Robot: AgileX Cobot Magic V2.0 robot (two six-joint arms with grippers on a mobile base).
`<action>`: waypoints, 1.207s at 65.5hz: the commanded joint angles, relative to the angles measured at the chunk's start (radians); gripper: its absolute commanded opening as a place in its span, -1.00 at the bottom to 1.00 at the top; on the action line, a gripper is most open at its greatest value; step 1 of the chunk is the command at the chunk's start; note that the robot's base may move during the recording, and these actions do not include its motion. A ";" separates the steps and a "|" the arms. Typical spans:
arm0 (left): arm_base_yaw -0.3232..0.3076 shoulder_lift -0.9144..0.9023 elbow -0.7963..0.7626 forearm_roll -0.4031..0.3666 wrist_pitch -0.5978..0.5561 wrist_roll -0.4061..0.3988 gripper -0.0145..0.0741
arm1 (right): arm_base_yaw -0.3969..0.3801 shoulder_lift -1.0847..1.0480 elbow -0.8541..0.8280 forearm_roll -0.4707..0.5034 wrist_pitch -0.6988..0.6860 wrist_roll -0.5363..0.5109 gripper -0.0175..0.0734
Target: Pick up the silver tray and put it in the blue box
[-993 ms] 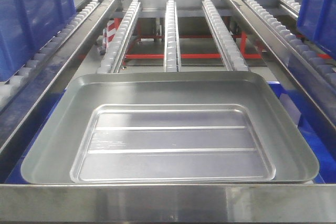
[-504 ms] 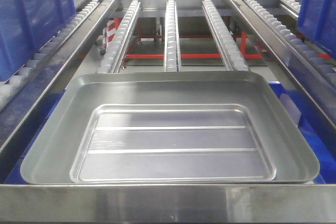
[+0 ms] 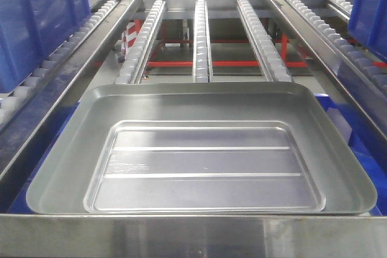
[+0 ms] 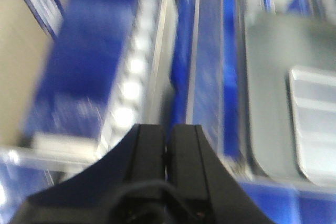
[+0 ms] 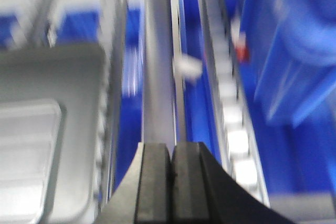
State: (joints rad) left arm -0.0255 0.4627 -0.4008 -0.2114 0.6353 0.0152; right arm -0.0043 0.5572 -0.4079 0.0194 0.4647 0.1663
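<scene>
Just changed: front view nudges closer
Left pincer (image 4: 167, 145): clenched empty, shallow grey-silver metal tray (image 3: 199, 104) at its right
Right pincer (image 5: 171, 166): clenched empty, tray leftward
Bright-blue plastic crate (image 3: 361, 149): beneath tray

Tray (image 3: 199, 102) atop box (image 3: 363, 154) (rollers (image 3: 201, 40) behind)

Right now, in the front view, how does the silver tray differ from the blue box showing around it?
Colour: the silver tray is grey, reflective metal; the blue box is bright blue.
Visibility: the tray shows whole, recessed centre and two ridges included; the box shows only as strips past the tray's left and right edges.
Position: the tray lies over the box.
Shared: similar width.
</scene>
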 commanded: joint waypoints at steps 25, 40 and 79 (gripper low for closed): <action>-0.022 0.534 -0.184 -0.209 -0.055 0.039 -0.69 | 0.000 0.581 -0.222 0.108 0.124 0.002 -0.50; -0.211 0.606 -0.276 -0.230 -0.139 -0.032 -0.69 | 0.159 0.628 -0.325 0.114 0.215 0.021 -0.48; -0.654 0.976 -0.544 0.428 -0.013 -0.778 -0.69 | 0.495 0.892 -0.503 -0.134 0.158 0.467 -0.49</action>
State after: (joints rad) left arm -0.6667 1.4382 -0.8997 0.2125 0.6477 -0.7472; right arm 0.4904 1.4443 -0.8759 -0.1128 0.6695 0.6228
